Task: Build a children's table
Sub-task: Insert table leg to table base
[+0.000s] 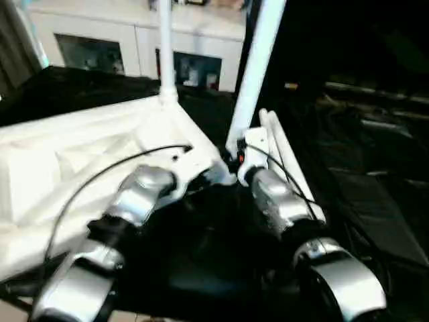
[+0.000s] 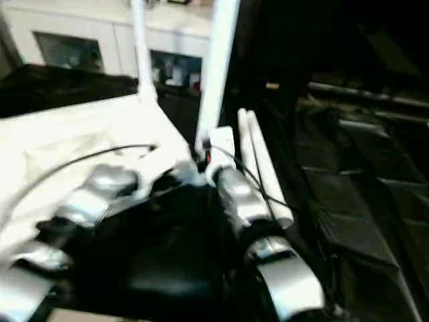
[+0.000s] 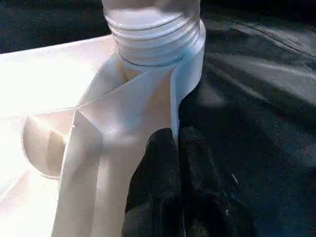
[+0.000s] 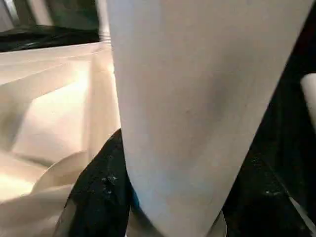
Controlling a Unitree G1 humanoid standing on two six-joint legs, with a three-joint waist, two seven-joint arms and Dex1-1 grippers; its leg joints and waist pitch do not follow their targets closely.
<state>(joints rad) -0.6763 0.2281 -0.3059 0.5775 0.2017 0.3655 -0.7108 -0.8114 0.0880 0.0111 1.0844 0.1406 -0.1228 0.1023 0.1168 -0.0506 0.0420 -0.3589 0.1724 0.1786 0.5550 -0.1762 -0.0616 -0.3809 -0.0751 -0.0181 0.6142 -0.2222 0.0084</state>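
Observation:
The white tabletop (image 1: 80, 154) lies upside down on black cloth, ribs up. One white leg (image 1: 165, 47) stands in its far corner socket. A second leg (image 1: 258, 60) rises, leaning a little, from the near right corner socket (image 3: 190, 54), its threaded end (image 3: 148, 24) seated in it. My right gripper (image 1: 236, 159) is shut on this leg low down, a black finger (image 4: 98, 197) beside it. My left gripper (image 3: 177, 148) is shut on the thin edge wall of the tabletop just below that socket. Two more legs (image 1: 285, 151) lie side by side on the cloth to the right.
A white cabinet with glass doors (image 1: 134, 47) stands behind the work. Black cloth (image 1: 375, 168) covers the surface to the right, with folds and dark clutter. Thin black cables run over both forearms.

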